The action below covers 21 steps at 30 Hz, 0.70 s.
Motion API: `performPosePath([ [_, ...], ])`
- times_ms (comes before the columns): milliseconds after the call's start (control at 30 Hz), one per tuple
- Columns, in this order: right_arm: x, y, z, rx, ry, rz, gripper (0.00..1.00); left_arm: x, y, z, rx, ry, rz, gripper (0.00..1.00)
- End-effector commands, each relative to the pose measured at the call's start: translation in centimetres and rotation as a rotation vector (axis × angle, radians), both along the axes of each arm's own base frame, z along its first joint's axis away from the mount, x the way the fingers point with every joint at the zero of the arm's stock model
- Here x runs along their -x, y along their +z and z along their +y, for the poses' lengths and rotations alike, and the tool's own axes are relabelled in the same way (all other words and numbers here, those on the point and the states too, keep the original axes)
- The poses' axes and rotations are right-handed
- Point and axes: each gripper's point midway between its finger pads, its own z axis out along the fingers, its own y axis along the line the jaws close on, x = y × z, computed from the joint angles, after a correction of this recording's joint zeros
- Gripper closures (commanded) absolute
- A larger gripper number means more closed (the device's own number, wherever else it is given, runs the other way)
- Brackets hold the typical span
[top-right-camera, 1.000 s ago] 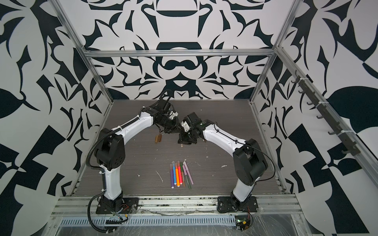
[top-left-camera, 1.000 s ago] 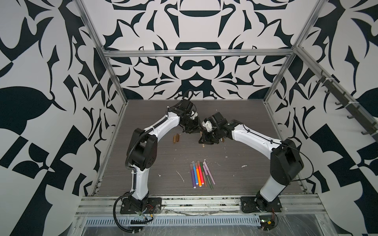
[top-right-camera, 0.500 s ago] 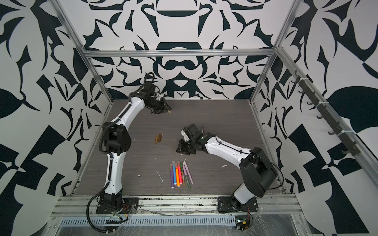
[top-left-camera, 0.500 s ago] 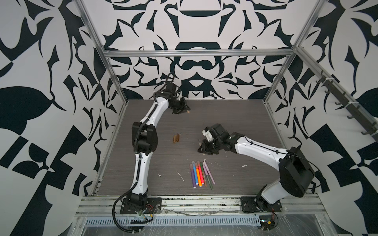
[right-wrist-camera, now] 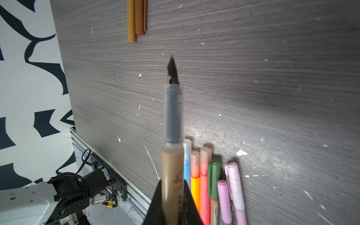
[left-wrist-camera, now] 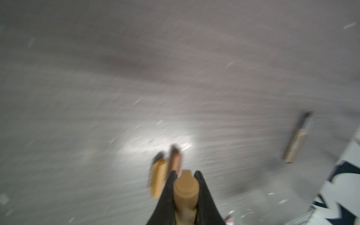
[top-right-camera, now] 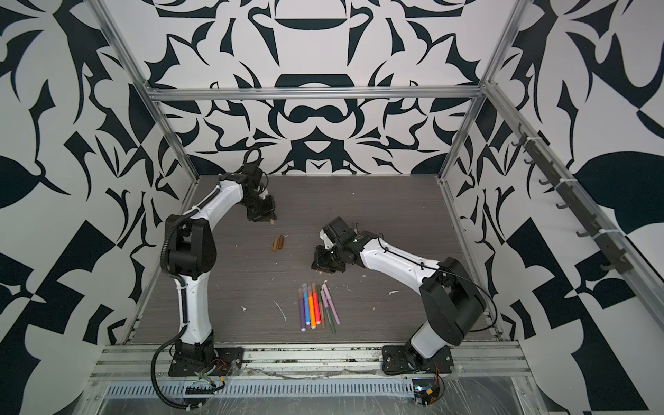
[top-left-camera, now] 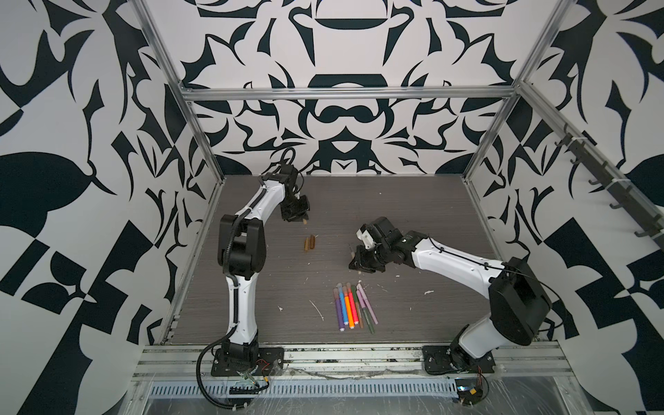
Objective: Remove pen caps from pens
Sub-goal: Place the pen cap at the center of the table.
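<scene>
My left hand (left-wrist-camera: 185, 175) is clenching a stubby tan plastic pen cap (left-wrist-camera: 186, 188) above the grey woodgrain tabletop (left-wrist-camera: 116, 78). My right hand (right-wrist-camera: 172, 183) is gripping the slim tan uncapped pen (right-wrist-camera: 172, 165), black tip out, near the row of coloured capped pens (top-left-camera: 354, 305).

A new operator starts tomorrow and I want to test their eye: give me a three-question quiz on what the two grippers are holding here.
1. True or false: the pen in the right gripper has its cap on.
2. The left gripper holds: A a tan cap, B an orange pen, C nothing.
3. Fill in: the held pen's tip is coloured ____.
Key: 1 false; 2 A; 3 black.
</scene>
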Motion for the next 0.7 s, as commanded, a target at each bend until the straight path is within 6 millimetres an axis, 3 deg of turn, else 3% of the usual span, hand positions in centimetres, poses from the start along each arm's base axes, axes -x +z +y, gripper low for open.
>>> performPosePath([
  [0, -1.1, 1.4, 0.1, -0.010, 0.018, -0.045, 1.00, 2.3, 0.2, 2.7, -0.073, -0.016, 0.002, 1.00],
  [200, -2.1, 1.8, 0.3, -0.019, 0.024, -0.051, 1.00, 4.9, -2.3, 2.2, -0.025, -0.070, 0.085, 1.00],
  [667, -2.0, 2.1, 0.1, -0.017, 0.032, -0.062, 1.00, 5.5, -4.5, 0.4, 0.107, -0.136, 0.102, 1.00],
])
